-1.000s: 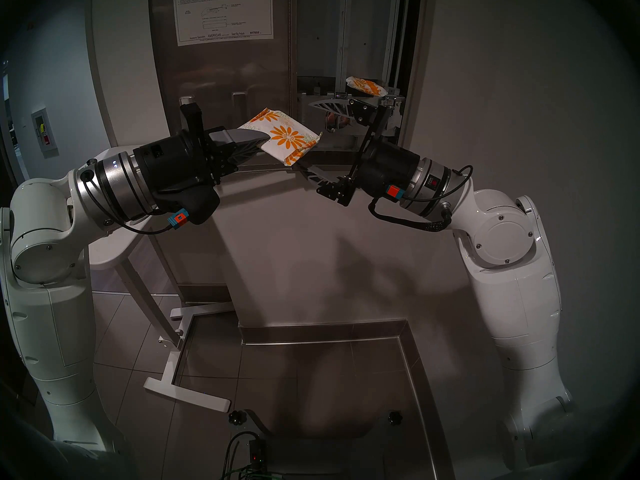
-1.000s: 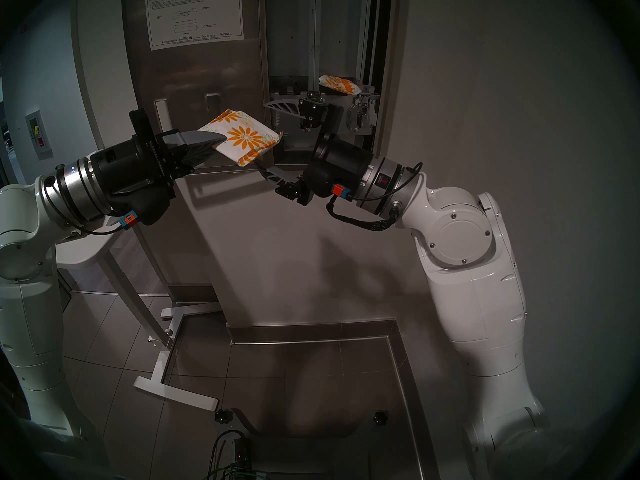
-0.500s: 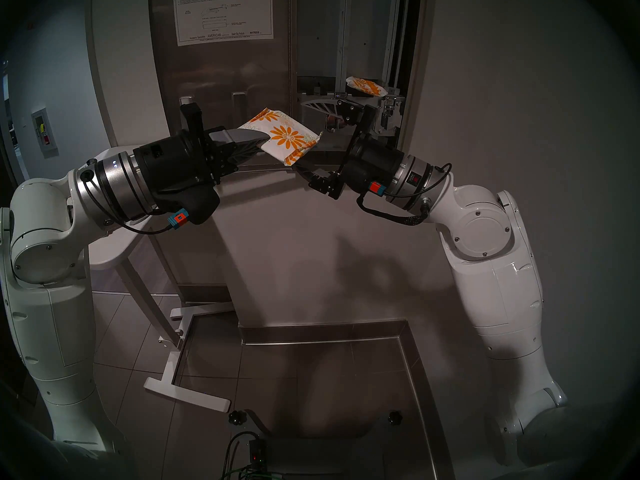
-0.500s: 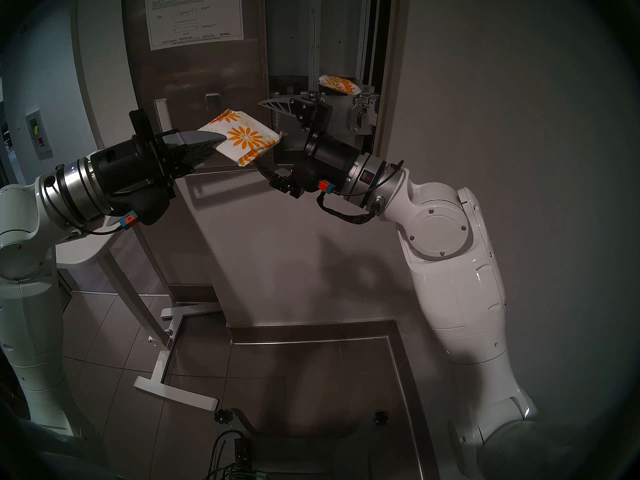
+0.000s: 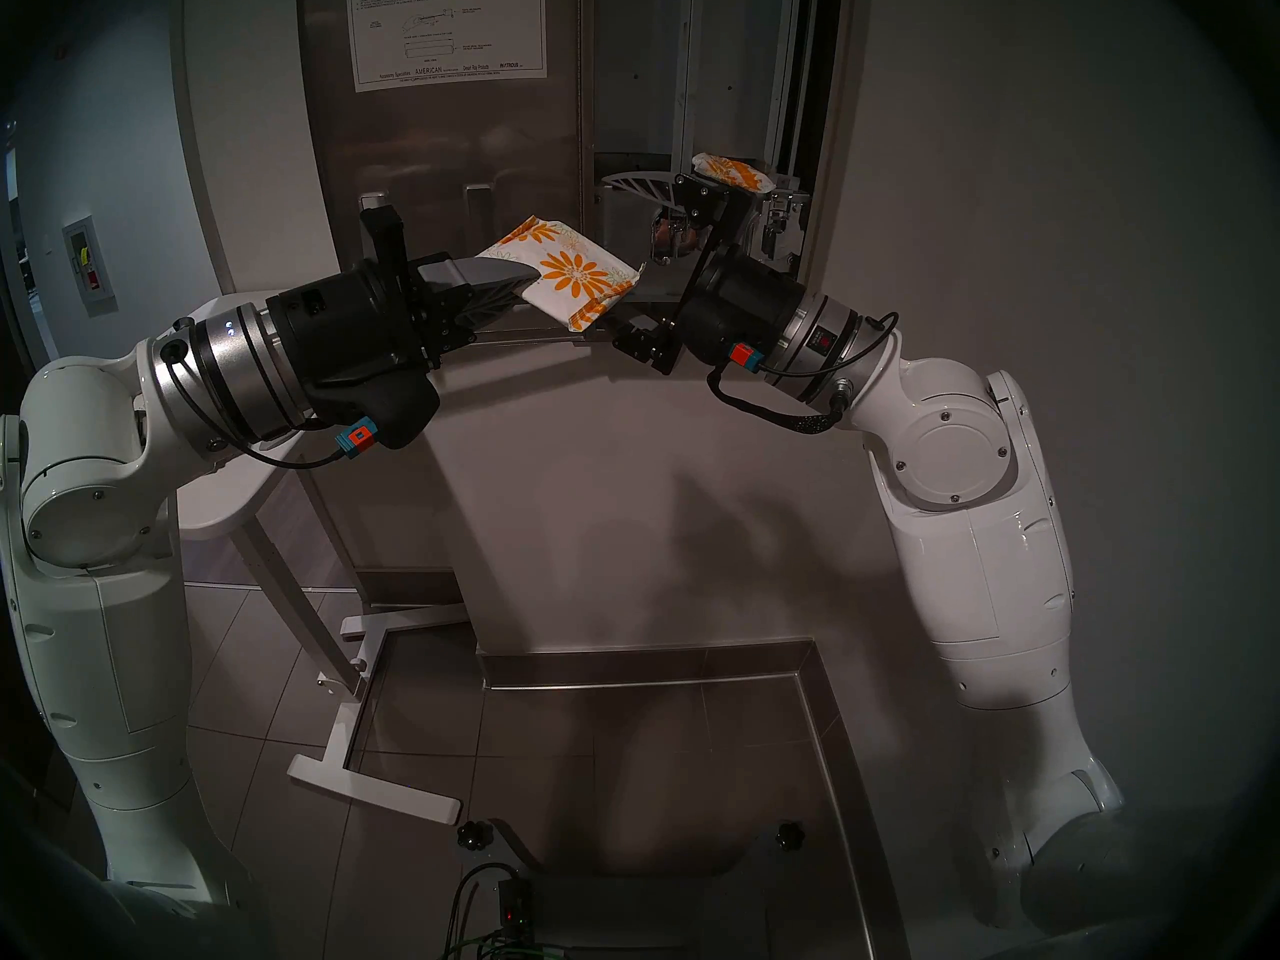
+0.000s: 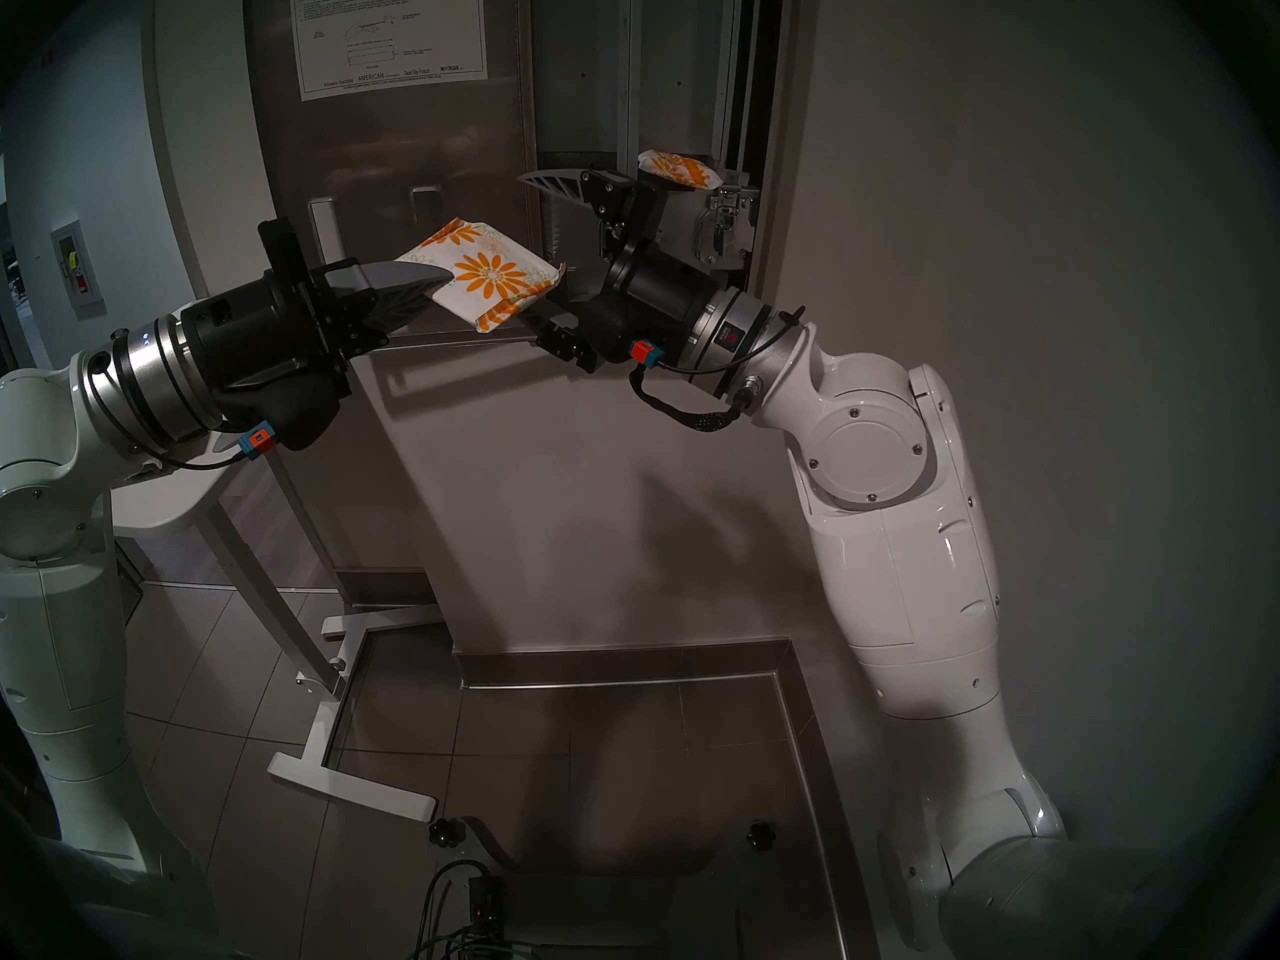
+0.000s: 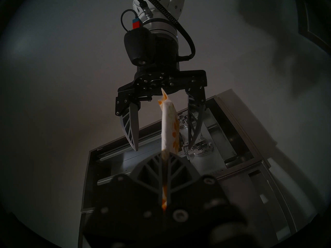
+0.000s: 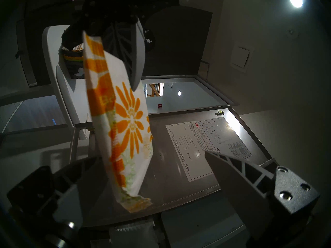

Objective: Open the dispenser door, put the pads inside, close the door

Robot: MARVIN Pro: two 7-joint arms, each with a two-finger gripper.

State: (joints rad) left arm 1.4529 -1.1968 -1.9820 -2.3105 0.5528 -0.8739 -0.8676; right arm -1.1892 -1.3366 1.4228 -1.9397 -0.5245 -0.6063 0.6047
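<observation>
Your left gripper point(image 5: 516, 287) pinches pad point(image 5: 564, 273) | right gripper point(image 7: 162, 124) spread, straddling its free end | dispenser point(image 5: 699, 93) open behind.

brushed steel door point(image 5: 443, 148), glossy white plastic arms point(image 5: 983, 577)

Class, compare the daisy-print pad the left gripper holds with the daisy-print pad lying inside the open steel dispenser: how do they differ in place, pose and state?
1. The held white, orange-daisy pad is outside the dispenser; the other daisy pad lies inside.
2. The held pad is clamped at one end by the shut left gripper; the inside pad lies ungripped.
3. The held pad looks flat with its broad face in view; the inside pad shows its face at a slant.
Both share the daisy wrapper.
</observation>
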